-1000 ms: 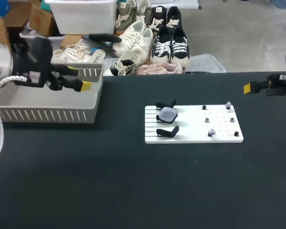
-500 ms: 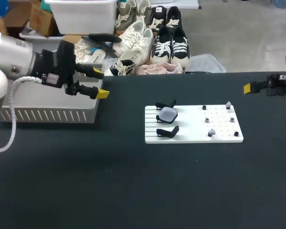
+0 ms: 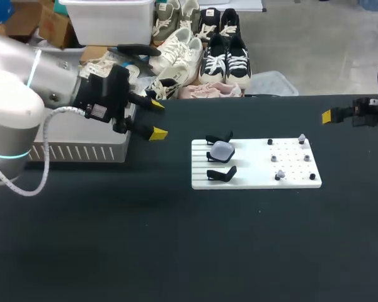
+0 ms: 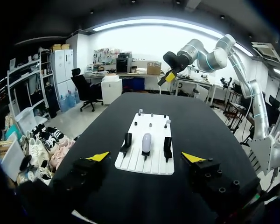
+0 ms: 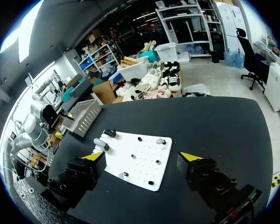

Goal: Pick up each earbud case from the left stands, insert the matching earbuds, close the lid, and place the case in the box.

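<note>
Head view alone: the slotted grey box sits at the table's far left, partly behind the left arm. From the wrist views this box shows only small, in the right wrist view.
Left wrist view alone: the earbud case stands on the middle one of three black stands, the two beside it bare. Its lid is down.
Right wrist view alone: two pale earbuds sit on pegs at the white board's peg side, well apart from each other.
Case against left gripper: the case lies straight ahead of the left gripper, in line with the gap between its fingers, apart from them. Bare table lies between the gripper and the board's near edge.
Case against right gripper: the right gripper hangs near the table's far right edge, well apart from the board and the case.
Left gripper state: released, fingers spread wide, nothing between them.
Right gripper state: released, fingers spread wide, nothing held.
Left arm pose: enters from the left, forearm passing over the box's right end, fingers pointing toward the board.
Right arm pose: only its end shows at the right edge, fingers pointing toward the table's middle.
</note>
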`<state>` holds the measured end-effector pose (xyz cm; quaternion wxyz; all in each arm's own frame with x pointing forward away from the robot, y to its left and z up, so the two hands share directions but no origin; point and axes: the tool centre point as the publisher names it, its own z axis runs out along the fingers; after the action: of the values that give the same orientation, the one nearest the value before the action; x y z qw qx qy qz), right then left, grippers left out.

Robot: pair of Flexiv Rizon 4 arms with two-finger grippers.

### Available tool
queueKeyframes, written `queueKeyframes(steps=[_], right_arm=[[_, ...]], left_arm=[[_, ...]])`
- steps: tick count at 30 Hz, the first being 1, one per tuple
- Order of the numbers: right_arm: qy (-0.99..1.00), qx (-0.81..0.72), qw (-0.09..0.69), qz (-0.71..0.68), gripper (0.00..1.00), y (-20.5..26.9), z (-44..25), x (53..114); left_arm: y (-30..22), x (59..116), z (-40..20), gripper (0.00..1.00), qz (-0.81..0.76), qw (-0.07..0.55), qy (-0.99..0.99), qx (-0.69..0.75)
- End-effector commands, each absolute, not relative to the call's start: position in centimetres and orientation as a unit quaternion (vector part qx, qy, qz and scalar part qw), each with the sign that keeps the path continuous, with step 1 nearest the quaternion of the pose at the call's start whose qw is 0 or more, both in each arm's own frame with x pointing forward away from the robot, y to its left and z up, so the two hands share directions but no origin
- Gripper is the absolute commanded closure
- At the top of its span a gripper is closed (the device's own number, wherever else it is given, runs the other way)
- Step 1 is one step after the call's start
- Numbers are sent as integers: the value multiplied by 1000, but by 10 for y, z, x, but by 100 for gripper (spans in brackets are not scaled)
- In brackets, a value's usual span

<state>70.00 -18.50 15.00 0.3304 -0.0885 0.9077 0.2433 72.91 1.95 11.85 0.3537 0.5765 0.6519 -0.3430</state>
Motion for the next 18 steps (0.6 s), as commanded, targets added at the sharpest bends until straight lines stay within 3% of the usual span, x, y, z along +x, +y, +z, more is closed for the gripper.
queueKeyframes(steps=[1, 18], right_arm=[[908, -88, 330, 243, 0, -185, 150, 700], [908, -88, 330, 243, 0, -185, 150, 700]], left_arm=[[9, 737, 108, 0, -358, 345, 644, 582], [-27, 737, 84, 0, -359, 351, 626, 596]])
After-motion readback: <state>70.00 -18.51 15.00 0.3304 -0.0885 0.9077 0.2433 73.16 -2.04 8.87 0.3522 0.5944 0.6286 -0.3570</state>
